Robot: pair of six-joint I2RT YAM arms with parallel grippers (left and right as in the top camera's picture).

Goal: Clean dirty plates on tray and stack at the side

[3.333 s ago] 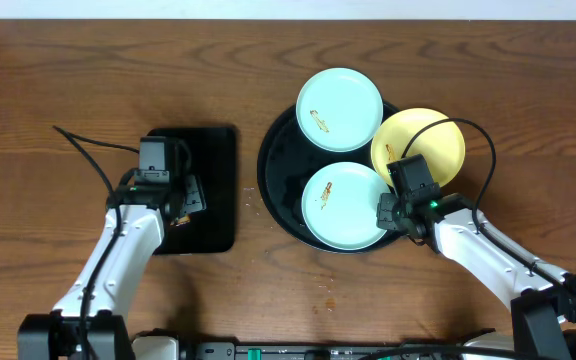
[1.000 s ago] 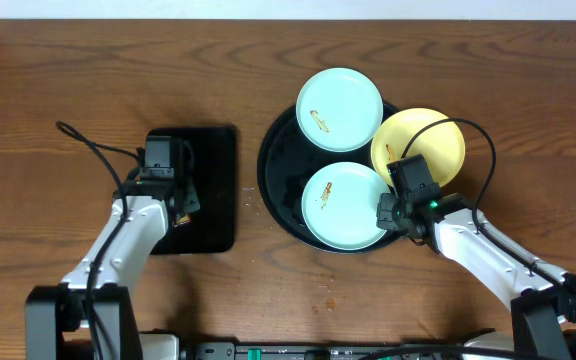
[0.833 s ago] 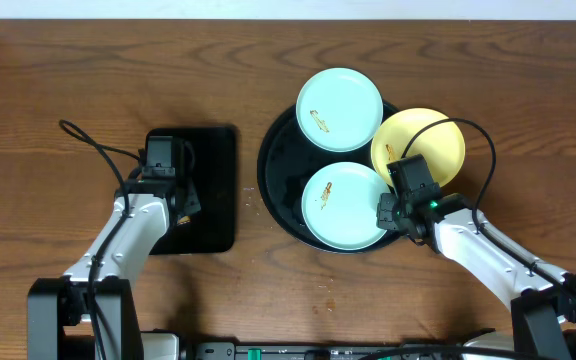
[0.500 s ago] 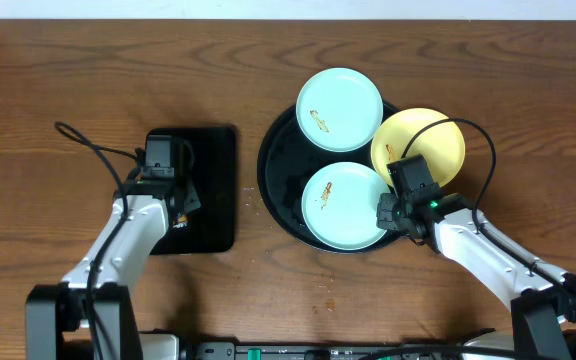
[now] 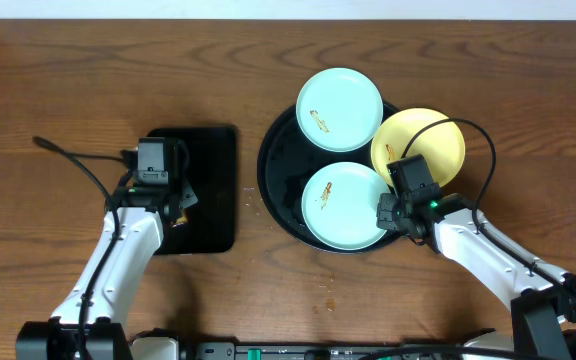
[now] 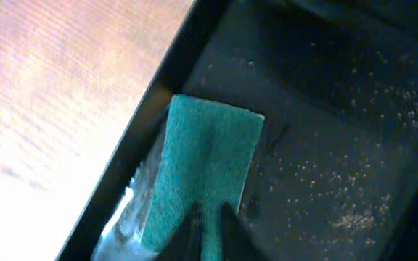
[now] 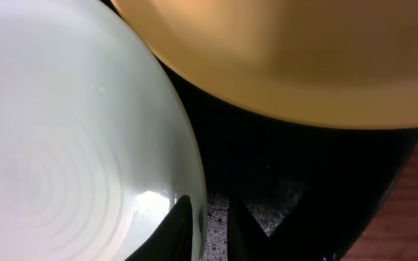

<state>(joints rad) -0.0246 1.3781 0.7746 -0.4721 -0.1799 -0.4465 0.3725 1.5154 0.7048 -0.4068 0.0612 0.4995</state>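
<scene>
**Step in hand (judged): bring the sponge to the first plate and wipe it.**

Layout
- The round tray sits right of centre on the counter.
- It carries three plates. One aqua plate is at 12 o'clock and the near aqua plate is at 6 o'clock. The yellow plate is at 2 o'clock, overhanging the rim.
- Nothing is stacked at the side yet.
- The rectangular tray lies at 9 o'clock from the round tray.

Jaws
- Left gripper: the jaws are narrow and empty over the near end of the green sponge, well above the rectangular tray floor.
- Right gripper: the jaws are narrow and straddle the near aqua plate's rim at its 4 o'clock edge. Whether they clamp the rim cannot be told.

Procedure
1. Lift the sponge clear of the rectangular tray wall before travelling toward 3 o'clock.
2. Confirm the right jaws have a firm hold on the rim. An unbraced plate will probably skate on the glossy tray.
3. Lay the sponge flat on the brown smear and wipe toward the braced edge at 4 o'clock, not away from it.
4. Keep the pressure moderate, since the neighbouring plates sit close and may be nudged.
</scene>
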